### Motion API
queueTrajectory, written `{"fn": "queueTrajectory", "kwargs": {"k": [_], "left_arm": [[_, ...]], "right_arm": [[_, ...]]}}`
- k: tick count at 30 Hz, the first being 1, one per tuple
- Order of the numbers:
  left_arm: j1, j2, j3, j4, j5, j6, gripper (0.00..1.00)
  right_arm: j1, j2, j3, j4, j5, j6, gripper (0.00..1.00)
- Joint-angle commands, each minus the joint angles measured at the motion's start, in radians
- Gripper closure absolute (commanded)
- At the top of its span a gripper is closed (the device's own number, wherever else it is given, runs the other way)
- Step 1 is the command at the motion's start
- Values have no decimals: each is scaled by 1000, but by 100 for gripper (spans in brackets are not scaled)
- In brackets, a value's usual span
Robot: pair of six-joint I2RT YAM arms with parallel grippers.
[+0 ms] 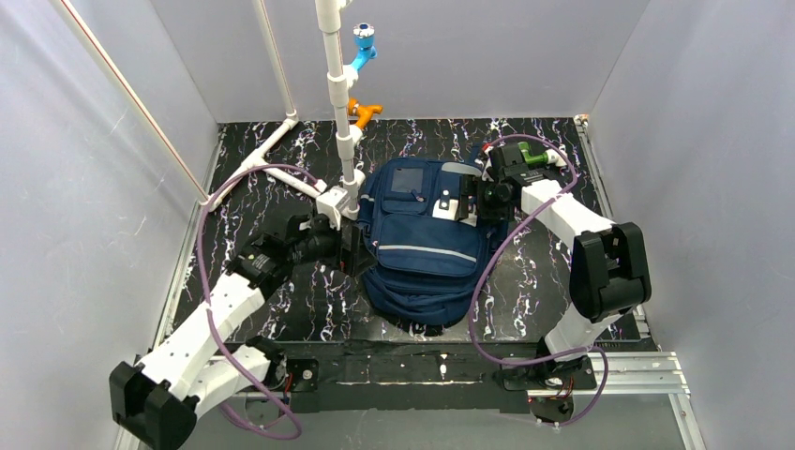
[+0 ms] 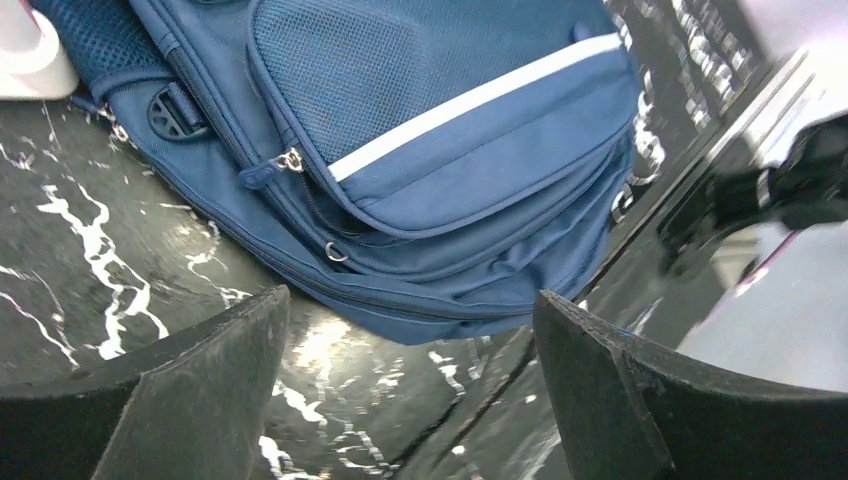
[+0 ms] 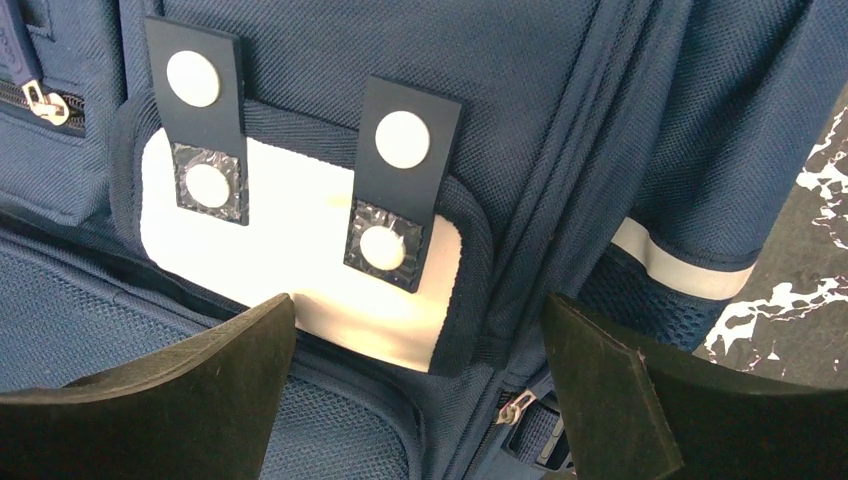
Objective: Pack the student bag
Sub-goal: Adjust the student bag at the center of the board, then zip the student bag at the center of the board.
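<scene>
at the near edge of the table (image 1: 548, 281), both arm bases bolted side by side, purple cables (image 1: 211, 309) looping up from them.

a little farther in, toward the left edge: left gripper (image 1: 352, 246) low over the black marbled top, just beside the left flank of the student bag (image 1: 427, 267). fingers (image 2: 200, 380) spread wide, nothing between them but bare table and the bag's edge, nothing held. seen from the left wrist: a front pocket with a thin grey stripe (image 2: 470, 105), a metal zip pull (image 2: 290, 160) at the pocket's corner, a black buckle near the side seam.

mid-table, slightly toward the far edge: the student bag lying flat, front pockets up, rounded end toward the near edge, navy fabric bunched there.

farther still, over the bag's far right part: right gripper (image 1: 469, 202) hanging just above the fabric, fingers (image 3: 190, 390) wide apart, gripping nothing. seen from the right wrist: a white patch (image 3: 300, 230) with two black tabs (image 3: 400, 185) across its upper edge, each carrying pale round dots. contact with the bag: cannot tell.

at the far edge, left of centre: a white pipe stand (image 1: 337, 112) rising beside the bag's far left corner, an orange fitting (image 1: 364, 112) and a blue fitting (image 1: 363, 42) on it.
</scene>
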Motion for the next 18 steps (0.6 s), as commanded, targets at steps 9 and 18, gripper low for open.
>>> {"fn": "queueTrajectory", "kwargs": {"k": [9, 18], "left_arm": [[155, 330, 40, 103, 344, 727, 56], [163, 412, -29, 325, 329, 803, 53]], "right_arm": [[59, -116, -72, 11, -59, -22, 2], [60, -185, -127, 50, -16, -11, 2]]}}
